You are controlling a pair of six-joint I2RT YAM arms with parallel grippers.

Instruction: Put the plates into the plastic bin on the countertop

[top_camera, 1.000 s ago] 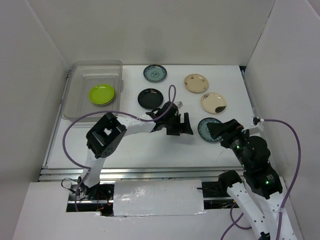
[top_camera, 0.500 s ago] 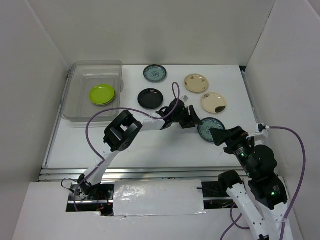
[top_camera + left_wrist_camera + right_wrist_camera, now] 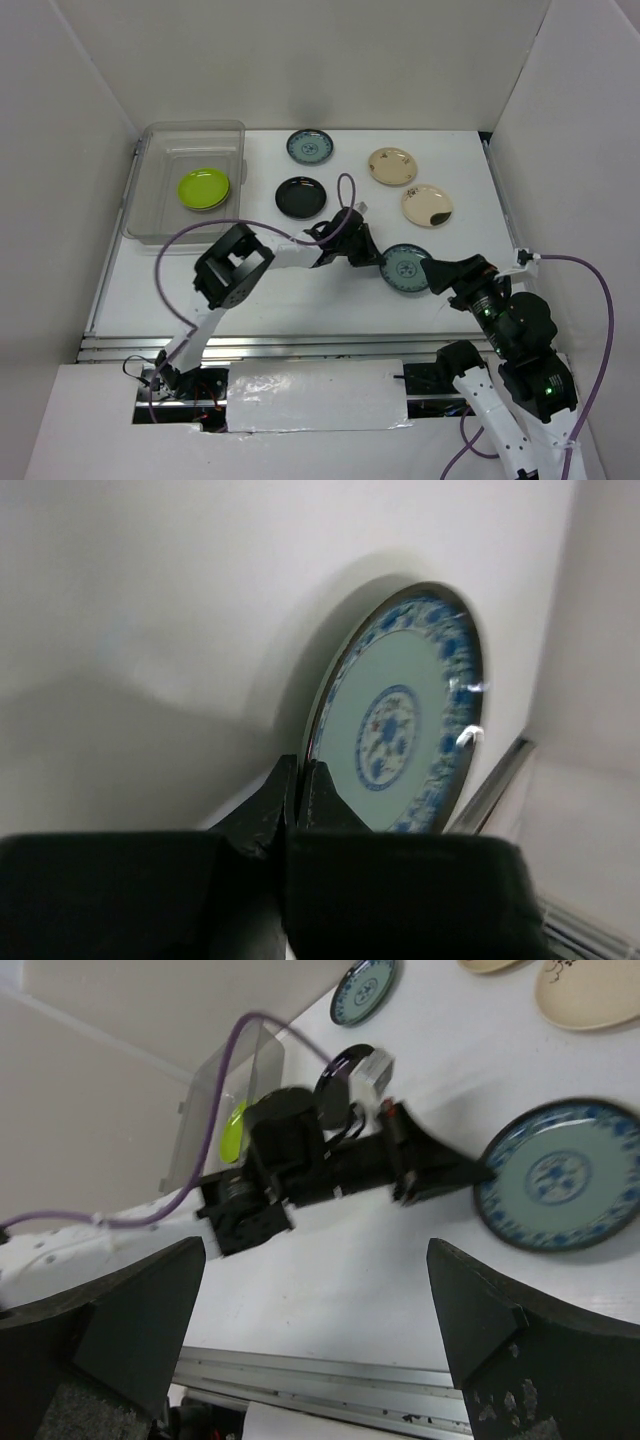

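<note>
Blue pattern on a pale glaze marks the near blue plate (image 3: 406, 268), the one now being handled. We judge the task to be early: only the green plate (image 3: 203, 188) shows inside the bin (image 3: 170, 215), which stands at the far left of the tabletop (image 3: 300, 300), and we cannot tell whether anything lies under it. Four more plates wait out on the tabletop: the far blue plate (image 3: 309, 147) at the far edge, the black plate (image 3: 301, 197) just near of it, the far cream plate (image 3: 392, 166) to the right, and the marked cream plate (image 3: 427, 205) near of that. So five are left to move, as far as we see.

The left fingers (image 3: 262, 810) are pinched almost together on the left rim of the near blue plate; the wrist view shows the rim caught between them. From above the plate looks flat or nearly so, at the near right of the tabletop, well apart from the bin; we cannot tell whether it is off the surface. The right fingers (image 3: 120, 1330) are spread wide and hold nothing, sitting just right of that plate.

The plate is round and shallow, with a glossy glaze, a blue band round the rim and a small blue medallion at centre. We judge it slippery when held by the rim alone.
</note>
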